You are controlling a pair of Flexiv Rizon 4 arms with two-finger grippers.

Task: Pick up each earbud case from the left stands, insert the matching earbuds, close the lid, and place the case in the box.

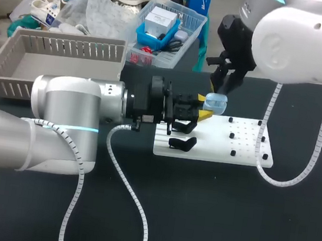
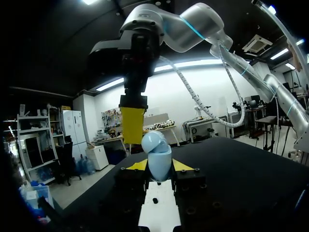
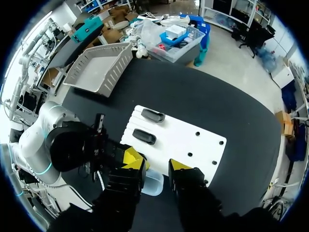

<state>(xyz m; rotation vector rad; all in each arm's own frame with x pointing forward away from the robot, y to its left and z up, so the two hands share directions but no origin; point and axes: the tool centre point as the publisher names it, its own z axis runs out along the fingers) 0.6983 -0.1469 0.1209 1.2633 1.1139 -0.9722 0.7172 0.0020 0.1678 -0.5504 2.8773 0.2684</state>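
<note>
A light blue earbud case point(image 1: 215, 103) hangs above the white board's point(image 1: 245, 155) back edge. My left gripper point(image 1: 202, 115) is shut on its lower half, and in the left wrist view the case point(image 2: 159, 162) stands upright between the yellow tips with its rounded lid on top. My right gripper point(image 1: 223, 87) hangs just over it, pointing down. In the right wrist view its fingers point(image 3: 134, 159) stand apart, open, with the case point(image 3: 153, 184) below and between them. The grey slatted box point(image 1: 58, 44) sits at the back left.
Two black stands point(image 3: 144, 137) point(image 3: 152, 115) lie on the left part of the white board point(image 3: 183, 140). Small black pegs point(image 1: 232, 134) dot its right part. My left arm lies across the table's left half. Cable hoses hang from both arms.
</note>
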